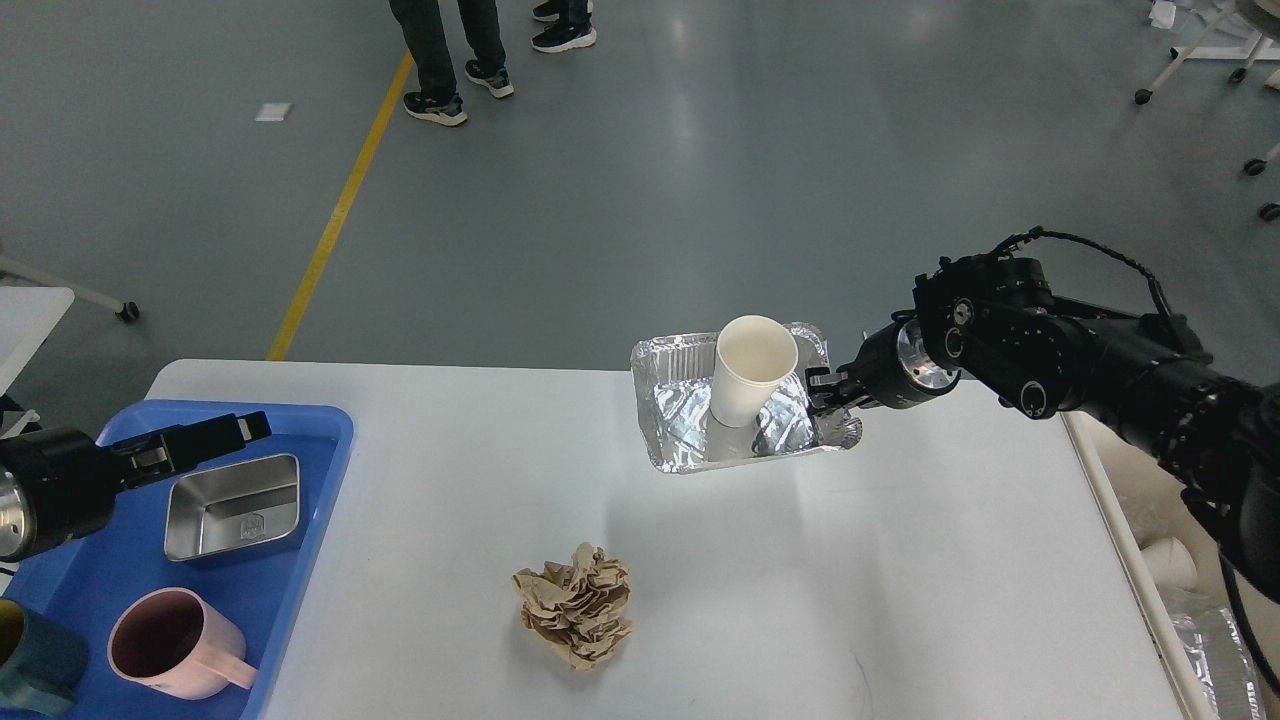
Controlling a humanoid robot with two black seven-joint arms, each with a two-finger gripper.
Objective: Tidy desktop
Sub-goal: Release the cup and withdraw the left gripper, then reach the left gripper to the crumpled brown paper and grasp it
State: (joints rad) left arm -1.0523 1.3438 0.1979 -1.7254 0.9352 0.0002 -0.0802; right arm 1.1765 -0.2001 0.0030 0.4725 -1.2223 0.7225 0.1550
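Note:
The desktop (900,560) is a large white tabletop. A crumpled foil tray (690,420) with an upright white paper cup (750,385) in it is at the far middle. My right gripper (822,396) is shut on the tray's right rim. A shadow on the table under the tray suggests it is held slightly raised. A ball of crumpled brown paper (575,605) lies at the front middle. My left gripper (248,428) hovers over the far part of the blue tray (330,425), holding nothing. Its fingers are seen edge-on.
The blue tray at the left holds a steel box (235,505), a pink mug (165,645) and a teal cup (30,665). Foil and white items (1200,620) lie beyond the right table edge. People's legs (440,60) stand on the floor far behind.

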